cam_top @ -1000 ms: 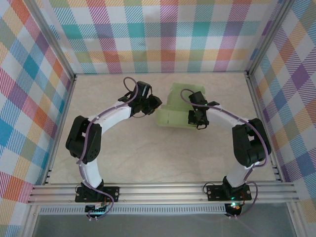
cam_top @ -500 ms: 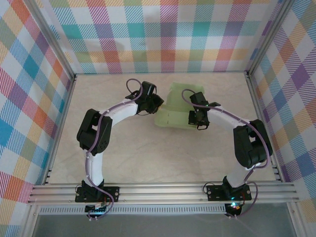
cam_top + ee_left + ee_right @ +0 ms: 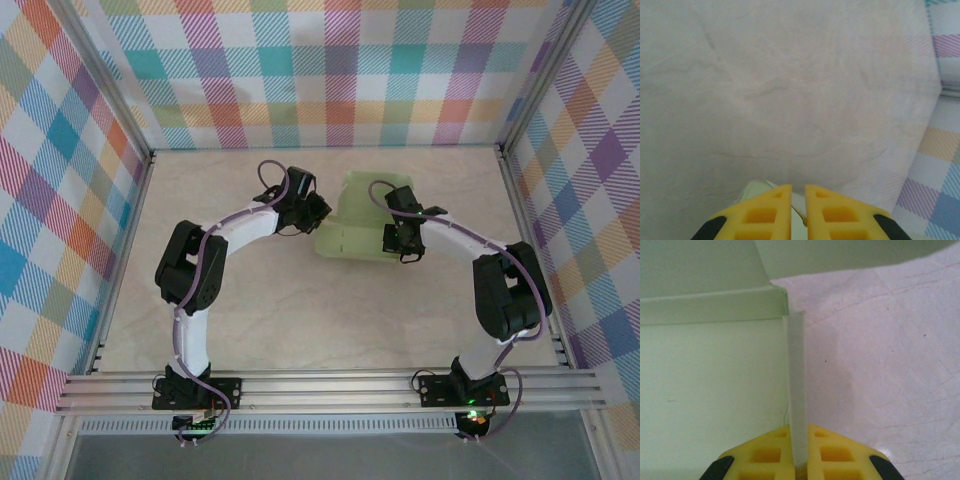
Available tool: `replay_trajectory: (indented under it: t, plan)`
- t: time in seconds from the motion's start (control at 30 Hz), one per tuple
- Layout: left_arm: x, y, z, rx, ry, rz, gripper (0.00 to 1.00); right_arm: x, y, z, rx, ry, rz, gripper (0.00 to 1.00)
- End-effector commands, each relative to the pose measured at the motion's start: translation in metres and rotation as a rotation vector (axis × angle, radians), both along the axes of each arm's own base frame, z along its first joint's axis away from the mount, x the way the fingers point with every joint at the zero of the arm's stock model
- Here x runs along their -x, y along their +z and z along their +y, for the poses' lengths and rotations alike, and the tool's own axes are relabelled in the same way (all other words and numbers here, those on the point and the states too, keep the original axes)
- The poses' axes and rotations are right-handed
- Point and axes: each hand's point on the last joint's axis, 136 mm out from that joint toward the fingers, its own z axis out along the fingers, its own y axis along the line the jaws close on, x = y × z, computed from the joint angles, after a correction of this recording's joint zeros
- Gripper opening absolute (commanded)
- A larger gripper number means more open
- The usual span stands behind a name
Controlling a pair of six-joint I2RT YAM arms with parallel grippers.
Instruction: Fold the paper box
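The paper box (image 3: 357, 216) is a pale green card sheet, partly folded, lying at the middle back of the table. My left gripper (image 3: 318, 212) is at its left edge. In the left wrist view the yellow fingers (image 3: 765, 215) stand almost together, with a thin corner of the card (image 3: 756, 186) under and between them. My right gripper (image 3: 402, 246) is at the sheet's right side. In the right wrist view it is shut (image 3: 799, 429) on a narrow upright flap (image 3: 795, 375) beside the flat panel (image 3: 715, 390).
The beige table (image 3: 300, 310) is ringed by plaid walls (image 3: 330, 70) and aluminium rails (image 3: 330, 385). A wall corner (image 3: 940, 150) lies ahead and to the right of the left gripper. Open table (image 3: 890, 365) lies right of the flap.
The left arm's elbow has swung right and inward while its gripper stayed at the box's left edge. The right arm and the box have barely moved.
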Motion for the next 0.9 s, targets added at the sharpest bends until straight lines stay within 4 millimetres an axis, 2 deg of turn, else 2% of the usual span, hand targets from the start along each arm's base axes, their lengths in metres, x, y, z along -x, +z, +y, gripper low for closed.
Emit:
replay_trajectory:
  t: [0.0, 0.1, 0.23, 0.4, 0.57, 0.87]
  plan:
    - [0.016, 0.016, 0.011, -0.083, -0.069, -0.043, 0.17, -0.02, 0.021, 0.009, -0.035, 0.003, -0.068, 0.0]
    - [0.011, 0.016, 0.02, -0.068, -0.035, -0.045, 0.26, -0.019, 0.02, 0.011, -0.049, 0.004, -0.066, 0.0]
    - [0.008, 0.018, 0.008, -0.016, -0.06, -0.037, 0.29, -0.016, 0.018, 0.011, -0.052, 0.006, -0.058, 0.0]
    - [0.01, 0.016, -0.003, 0.008, -0.09, -0.021, 0.18, -0.016, 0.018, 0.01, -0.052, 0.006, -0.06, 0.0]
    - [0.018, 0.018, -0.023, 0.085, -0.141, -0.001, 0.11, -0.019, 0.017, 0.016, -0.073, 0.015, -0.059, 0.0]
    - [0.015, 0.032, -0.049, 0.289, -0.138, 0.016, 0.1, -0.018, 0.017, 0.031, -0.157, 0.053, -0.057, 0.0]
